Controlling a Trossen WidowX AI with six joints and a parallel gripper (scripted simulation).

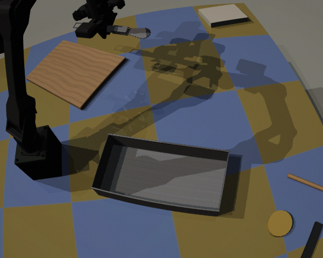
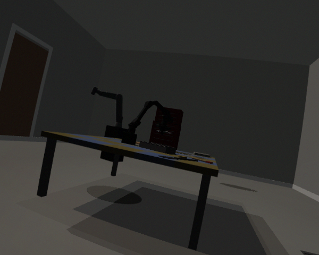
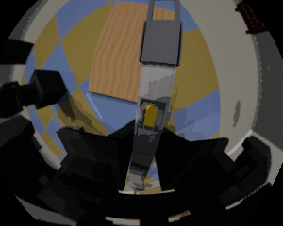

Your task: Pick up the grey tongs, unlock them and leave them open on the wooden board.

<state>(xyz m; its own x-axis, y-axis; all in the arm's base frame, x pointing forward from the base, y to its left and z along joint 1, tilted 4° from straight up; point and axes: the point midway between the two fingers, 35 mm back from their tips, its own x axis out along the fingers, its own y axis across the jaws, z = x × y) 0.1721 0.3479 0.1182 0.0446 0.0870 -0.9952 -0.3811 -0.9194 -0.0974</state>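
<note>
Your gripper (image 1: 104, 29) is clamped on the grey tongs (image 1: 131, 31), held airborne approx. horizontal, at 1 o'clock from wooden board (image 1: 75, 72).

Grey tongs (image 1: 131, 31) aloft, level; roasting tin (image 1: 167, 145); wooden board (image 1: 75, 72)

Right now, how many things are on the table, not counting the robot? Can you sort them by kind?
Tongs, held in the claw: 1
Wooden board: 1
Roasting tin: 1
White block: 1
Yellow disc: 1
Stick with a red end: 1
Black bar: 1
Total: 7
</note>
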